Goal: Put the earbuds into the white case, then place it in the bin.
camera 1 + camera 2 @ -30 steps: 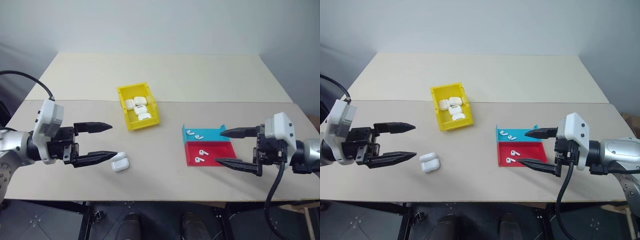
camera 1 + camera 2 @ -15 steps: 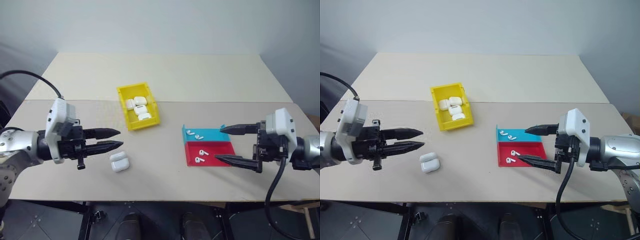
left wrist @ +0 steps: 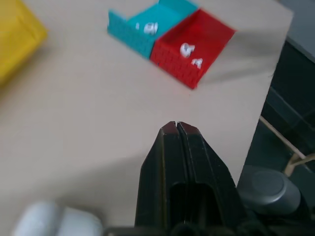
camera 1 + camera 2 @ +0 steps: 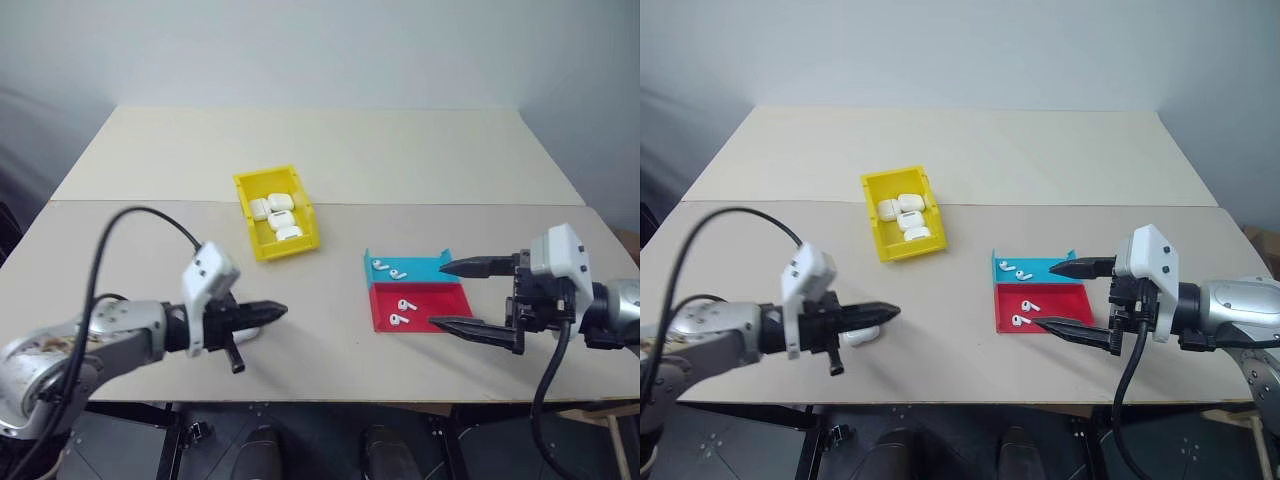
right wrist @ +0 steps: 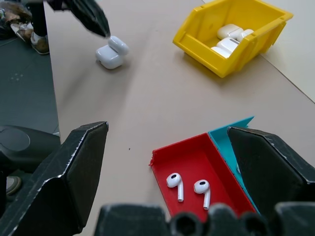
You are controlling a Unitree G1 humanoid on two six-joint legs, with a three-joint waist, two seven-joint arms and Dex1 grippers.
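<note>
The white case (image 5: 112,53) lies on the table with its lid flipped open, partly hidden in the eye views behind my left gripper (image 4: 280,311). That gripper is shut with nothing between its fingers, which reach past the case toward the right; the case (image 3: 54,221) sits beside the finger base. Two earbuds (image 4: 403,310) lie in the red tray (image 4: 445,300), and more lie in the teal tray (image 4: 430,268). My right gripper (image 4: 438,294) hangs open at the trays' right edge, holding nothing. The yellow bin (image 4: 246,212) stands further back with several white cases inside.
The red and teal trays sit side by side right of centre. A seam crosses the table at the bin, with bare surface beyond it. The table's front edge runs just below both grippers. A black cable loops above my left arm.
My left gripper went from wide open to shut, rolled, and swung down and to the right over the case. The right arm and all the objects stayed where they were.
</note>
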